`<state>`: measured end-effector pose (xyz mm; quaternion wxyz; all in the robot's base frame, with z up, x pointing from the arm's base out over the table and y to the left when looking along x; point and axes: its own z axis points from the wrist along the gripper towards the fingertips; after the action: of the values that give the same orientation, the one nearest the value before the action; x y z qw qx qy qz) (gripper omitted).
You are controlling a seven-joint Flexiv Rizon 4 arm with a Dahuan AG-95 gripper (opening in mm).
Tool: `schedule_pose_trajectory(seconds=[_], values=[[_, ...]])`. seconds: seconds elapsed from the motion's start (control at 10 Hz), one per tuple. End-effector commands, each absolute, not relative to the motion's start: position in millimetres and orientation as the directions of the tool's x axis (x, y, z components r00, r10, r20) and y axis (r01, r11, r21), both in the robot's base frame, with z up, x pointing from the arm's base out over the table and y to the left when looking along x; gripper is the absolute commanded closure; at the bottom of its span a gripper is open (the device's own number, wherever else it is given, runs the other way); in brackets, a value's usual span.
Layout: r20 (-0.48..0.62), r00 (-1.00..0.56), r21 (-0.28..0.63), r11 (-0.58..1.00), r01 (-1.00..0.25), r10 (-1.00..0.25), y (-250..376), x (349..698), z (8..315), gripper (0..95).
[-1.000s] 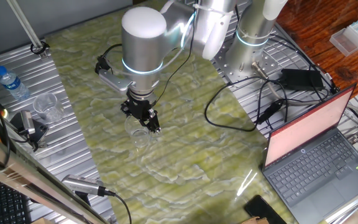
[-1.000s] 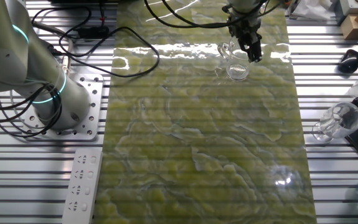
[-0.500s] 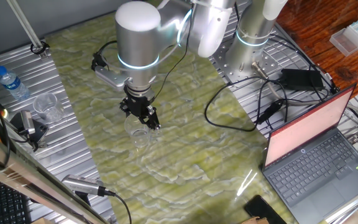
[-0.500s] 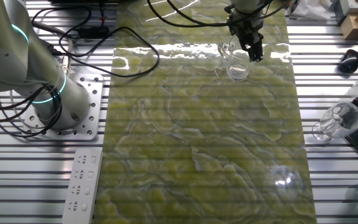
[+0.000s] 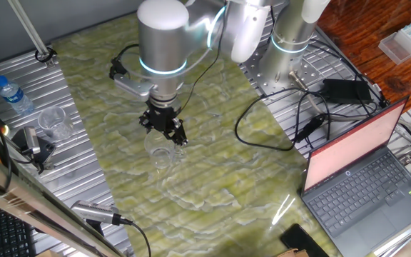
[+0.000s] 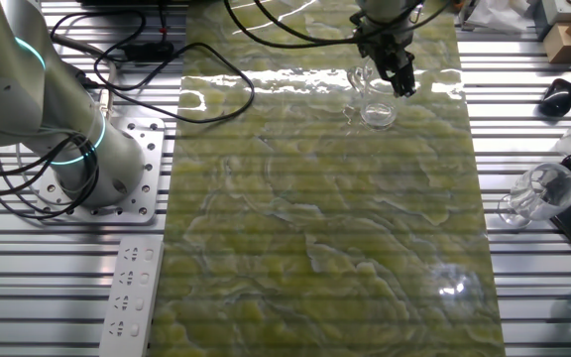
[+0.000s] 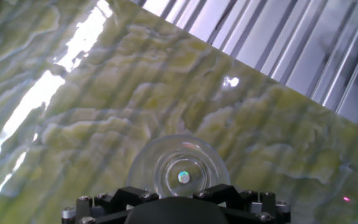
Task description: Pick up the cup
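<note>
One fixed view: end effector (image 5: 173, 138) nudged a touch rightward from half a second ago, after drifting left the half-second before. Hangs just above the cup (image 5: 161, 155), left of frame centre on the green marbled surface (image 5: 220, 178). Cup unmoved and upright. Reads as small corrections of alignment over the rim, not a descent; lift not yet begun. Finger spread wide. Counted here: one task cup, one other clear cup (image 5: 53, 122) at the left edge, one water bottle (image 5: 11, 93) with a blue cap above it, one laptop (image 5: 366, 168) at lower right.

The other fixed view: end effector (image 6: 399, 81) shifted slightly left and up against the earlier pictures. Sits at the cup's (image 6: 377, 102) upper right side, in the upper part of the frame right of centre. Cup again in the same spot, small handle showing on its left. No closed grip to be made out; the fingers stand wide. Counted: one task cup, one other clear cup (image 6: 538, 193) at the right edge, one power strip (image 6: 132, 297) at lower left.

Hand view: one cup (image 7: 179, 169) only, seen straight down its round rim at bottom centre, just above the black housing. Fingertips out of sight. Looks well centred, likely ready for lowering.
</note>
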<state>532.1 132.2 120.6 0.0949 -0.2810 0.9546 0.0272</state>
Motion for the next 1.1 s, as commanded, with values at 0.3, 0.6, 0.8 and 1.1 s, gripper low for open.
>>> schedule_pose_trajectory(seconds=[0.3, 0.6, 0.8, 1.1], values=[[-0.166, -0.781, -0.053, 0.796, -0.603, -0.602, 130.7, 532.8, 119.6, 0.0], [-0.166, -0.763, -0.063, 0.779, -0.624, -0.624, 126.4, 530.9, 119.1, 0.0], [-0.166, -0.754, -0.074, 0.771, -0.633, -0.635, 126.9, 530.6, 116.7, 0.0], [-0.153, -0.736, -0.102, 0.752, -0.652, -0.659, 125.5, 534.0, 117.7, 0.0]])
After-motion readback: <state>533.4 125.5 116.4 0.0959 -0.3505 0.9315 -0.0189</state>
